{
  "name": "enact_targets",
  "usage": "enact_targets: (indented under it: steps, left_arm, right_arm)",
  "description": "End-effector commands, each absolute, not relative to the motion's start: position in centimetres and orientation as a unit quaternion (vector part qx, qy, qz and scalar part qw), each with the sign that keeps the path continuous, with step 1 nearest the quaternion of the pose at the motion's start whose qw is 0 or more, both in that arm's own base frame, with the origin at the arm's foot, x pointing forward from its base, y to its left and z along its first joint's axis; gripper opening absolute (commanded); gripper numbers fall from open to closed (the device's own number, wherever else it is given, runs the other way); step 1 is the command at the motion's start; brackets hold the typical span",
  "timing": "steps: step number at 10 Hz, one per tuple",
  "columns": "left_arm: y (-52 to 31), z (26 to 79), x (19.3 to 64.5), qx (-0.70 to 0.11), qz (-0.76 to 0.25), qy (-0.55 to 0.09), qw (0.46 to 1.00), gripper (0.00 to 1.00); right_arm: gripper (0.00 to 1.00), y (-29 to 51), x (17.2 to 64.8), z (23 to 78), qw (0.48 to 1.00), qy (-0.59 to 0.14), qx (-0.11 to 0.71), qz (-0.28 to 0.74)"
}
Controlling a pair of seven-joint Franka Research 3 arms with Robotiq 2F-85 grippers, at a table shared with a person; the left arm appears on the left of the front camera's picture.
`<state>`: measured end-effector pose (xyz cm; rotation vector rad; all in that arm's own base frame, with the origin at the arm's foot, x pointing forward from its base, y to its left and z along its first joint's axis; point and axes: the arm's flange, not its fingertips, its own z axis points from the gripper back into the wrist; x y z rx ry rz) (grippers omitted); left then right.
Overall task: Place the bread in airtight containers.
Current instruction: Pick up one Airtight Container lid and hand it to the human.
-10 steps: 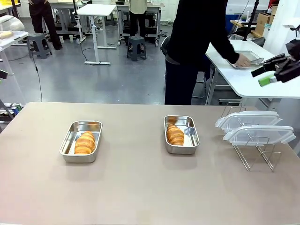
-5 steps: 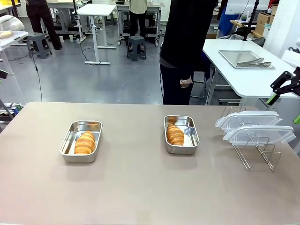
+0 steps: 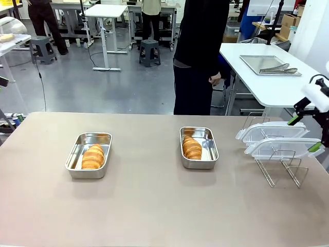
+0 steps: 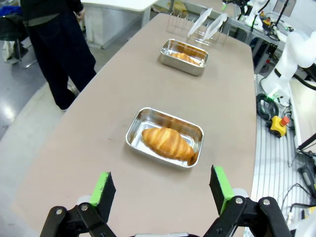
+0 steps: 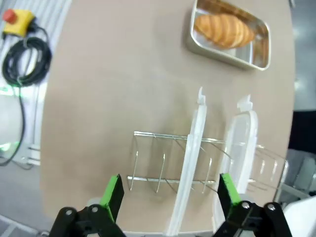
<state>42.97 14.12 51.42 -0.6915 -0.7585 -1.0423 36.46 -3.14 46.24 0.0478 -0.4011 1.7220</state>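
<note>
Croissants: left croissant (image 3: 93, 156) in left pan (image 3: 95, 136) at your 10 o'clock, right croissant (image 3: 192, 147) in right pan (image 3: 210, 155) at 1; lids (image 3: 272, 131) racked at 3. Left gripper (image 4: 162, 190), right gripper (image 5: 168, 190) wide, empty.

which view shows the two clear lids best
The front view: both clear lids lean broadside in the wire rack. The right wrist view looks down on them nearly edge-on, cut off at the bottom. The left wrist view has them small and far off.

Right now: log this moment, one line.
left gripper open | right gripper open above racked lids | croissant in each pan, uncovered
</note>
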Motion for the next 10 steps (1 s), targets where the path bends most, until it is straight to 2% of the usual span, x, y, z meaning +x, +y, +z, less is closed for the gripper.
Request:
enact_targets:
  steps: [1, 3, 10]
  left_arm:
    - [14.0, 51.6, 43.0, -0.32, -0.478, -0.359, 0.735, 1.0]
    - [14.0, 51.6, 43.0, -0.32, -0.478, -0.359, 0.735, 1.0]
    - [14.0, 51.6, 43.0, -0.32, -0.478, -0.359, 0.735, 1.0]
  right_arm:
    - [1.0, -1.5, 35.9, 45.0, 0.658, -0.166, -0.029, 0.734]
    - [1.0, -1.0, 36.2, 44.1, 0.664, -0.162, -0.054, 0.728]
    - [1.0, -0.5, 37.4, 42.1, 0.677, -0.13, -0.063, 0.722]
